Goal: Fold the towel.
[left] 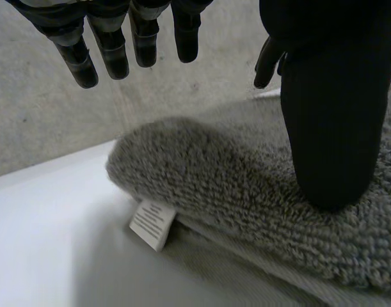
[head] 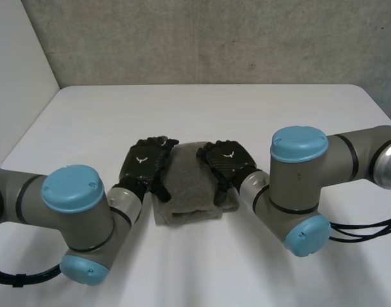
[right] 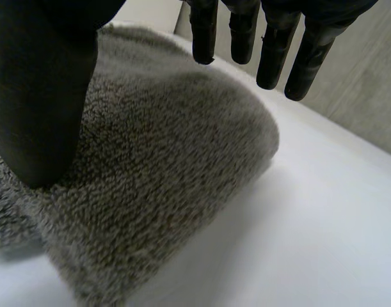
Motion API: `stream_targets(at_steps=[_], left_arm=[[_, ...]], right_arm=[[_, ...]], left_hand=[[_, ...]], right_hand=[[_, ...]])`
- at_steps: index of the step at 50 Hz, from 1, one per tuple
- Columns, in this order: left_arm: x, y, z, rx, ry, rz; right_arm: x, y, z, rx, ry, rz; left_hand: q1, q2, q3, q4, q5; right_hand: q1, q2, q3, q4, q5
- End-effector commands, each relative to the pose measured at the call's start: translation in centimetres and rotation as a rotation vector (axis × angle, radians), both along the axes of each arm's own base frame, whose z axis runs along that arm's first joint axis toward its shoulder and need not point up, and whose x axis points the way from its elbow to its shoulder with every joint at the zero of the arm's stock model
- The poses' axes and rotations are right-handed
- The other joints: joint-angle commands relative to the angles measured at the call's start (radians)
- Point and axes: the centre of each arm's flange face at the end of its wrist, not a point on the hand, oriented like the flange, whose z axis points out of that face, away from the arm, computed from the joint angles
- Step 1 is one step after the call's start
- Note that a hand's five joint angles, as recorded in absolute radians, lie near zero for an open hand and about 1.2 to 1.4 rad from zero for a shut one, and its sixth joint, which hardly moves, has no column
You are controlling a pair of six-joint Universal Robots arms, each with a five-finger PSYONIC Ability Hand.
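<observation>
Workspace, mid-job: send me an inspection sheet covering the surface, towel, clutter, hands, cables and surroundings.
Surface: white table, flat and unmarked.
Job's things: grey towel, folded into a thick stack between the hands; a white label pokes out between its layers.
Clutter: nothing seen.
Hands: left hand open at the towel's left edge, thumb resting on top, fingers straight above the cloth. Right hand open at the right edge, posed likewise.
Cables: nothing seen near the towel.
Surroundings: grey concrete wall behind the table.
</observation>
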Motion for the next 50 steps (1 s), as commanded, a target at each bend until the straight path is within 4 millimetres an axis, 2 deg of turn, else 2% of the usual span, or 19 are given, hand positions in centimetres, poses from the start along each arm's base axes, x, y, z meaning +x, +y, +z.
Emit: stream_targets(at_steps=[1,3,4,5,6,7,8,9,11,12,13,14,15,17,20,22,29,31,50], left_arm=[[-0.2,0.0,0.6,-0.035,-0.027,-0.012],[-0.5,0.0,2.5,-0.09,-0.026,-0.019],[-0.5,0.0,2.5,-0.091,-0.026,-0.019],[-0.6,-0.1,3.8,-0.12,-0.018,-0.019],[-0.6,-0.2,5.4,-0.151,-0.004,-0.017],[-0.6,-0.2,5.4,-0.151,-0.004,-0.017],[-0.5,-0.2,7.4,-0.182,0.016,-0.01],[-0.5,-0.2,7.4,-0.182,0.016,-0.01],[-0.1,-0.1,11.6,-0.244,0.054,0.014],[0.2,0.1,13.5,-0.268,0.069,0.026],[0.2,0.1,13.6,-0.268,0.069,0.026],[0.5,0.3,15.4,-0.286,0.079,0.038],[0.5,0.3,15.4,-0.287,0.079,0.038],[1.2,0.9,18.5,-0.299,0.084,0.05],[2.5,1.0,20.6,-0.266,0.063,0.081],[3.2,1.0,21.1,-0.235,0.047,0.101],[4.1,1.4,21.5,-0.19,0.042,0.118],[4.6,1.6,22.4,-0.211,0.056,0.137],[4.7,1.7,22.1,-0.209,0.054,0.143]], right_arm=[[-0.3,0.4,0.3,0.039,0.024,-0.002],[-0.4,0.3,1.1,0.025,0.012,-0.008],[-0.6,0.0,2.9,-0.008,-0.013,-0.021],[-1.1,-0.2,5.5,-0.059,-0.051,-0.038],[-1.1,-0.2,5.5,-0.06,-0.052,-0.038],[-1.6,-0.3,8.2,-0.108,-0.095,-0.057],[-2.4,-0.4,11.0,-0.156,-0.143,-0.087],[-2.4,-0.4,11.1,-0.157,-0.143,-0.088],[-4.3,-0.7,15.4,-0.241,-0.211,-0.182],[-4.3,-0.7,15.4,-0.242,-0.211,-0.182],[-5.4,-0.9,17.1,-0.281,-0.229,-0.237],[-6.2,-1.1,18.1,-0.305,-0.234,-0.276],[-6.3,-1.1,18.1,-0.305,-0.234,-0.276],[-7.3,-1.4,18.8,-0.316,-0.236,-0.319],[-8.7,-1.6,19.5,-0.307,-0.228,-0.367],[-9.5,-1.7,19.5,-0.284,-0.209,-0.388],[-9.7,-1.5,20.0,-0.283,-0.207,-0.396],[-9.7,-1.5,20.0,-0.283,-0.207,-0.396],[-9.2,-1.3,19.3,-0.262,-0.199,-0.352]], left_hand=[[0.028,0.03,0.03,0.031,0.015],[0.028,0.03,0.03,0.031,0.015],[0.028,0.03,0.03,0.031,0.015],[0.028,0.03,0.03,0.031,0.015],[0.025,0.027,0.027,0.028,0.012],[0.025,0.027,0.027,0.028,0.012],[0.025,0.027,0.027,0.028,0.012],[0.025,0.027,0.027,0.028,0.012],[0.022,0.024,0.024,0.025,0.009],[0.022,0.024,0.024,0.025,0.009],[0.022,0.024,0.024,0.025,0.009],[0.019,0.021,0.021,0.022,0.006],[0.019,0.021,0.021,0.022,0.006],[0.016,0.018,0.018,0.019,0.003],[0.007,0.009,0.01,0.01,-0.006],[0.007,0.009,0.009,0.01,-0.006],[0.01,0.012,0.012,0.013,-0.003],[0.01,0.012,0.012,0.013,-0.003],[0.007,0.009,0.009,0.01,-0.006]], right_hand=[[-0.055,-0.074,-0.071,-0.085,-0.066],[-0.055,-0.074,-0.071,-0.085,-0.066],[-0.055,-0.074,-0.071,-0.085,-0.066],[-0.055,-0.074,-0.071,-0.085,-0.066],[-0.055,-0.074,-0.071,-0.085,-0.066],[-0.055,-0.074,-0.071,-0.085,-0.066],[-0.055,-0.074,-0.071,-0.085,-0.066],[-0.055,-0.074,-0.071,-0.085,-0.066],[-0.055,-0.074,-0.071,-0.085,-0.066],[-0.055,-0.074,-0.071,-0.085,-0.066],[-0.055,-0.074,-0.071,-0.085,-0.066],[-0.055,-0.074,-0.071,-0.085,-0.066],[-0.055,-0.074,-0.071,-0.085,-0.066],[-0.055,-0.074,-0.071,-0.085,-0.066],[-0.055,-0.074,-0.071,-0.085,-0.066],[-0.055,-0.074,-0.071,-0.085,-0.066],[-0.055,-0.074,-0.071,-0.085,-0.066],[-0.055,-0.074,-0.071,-0.085,-0.066],[-0.055,-0.074,-0.071,-0.085,-0.066]])
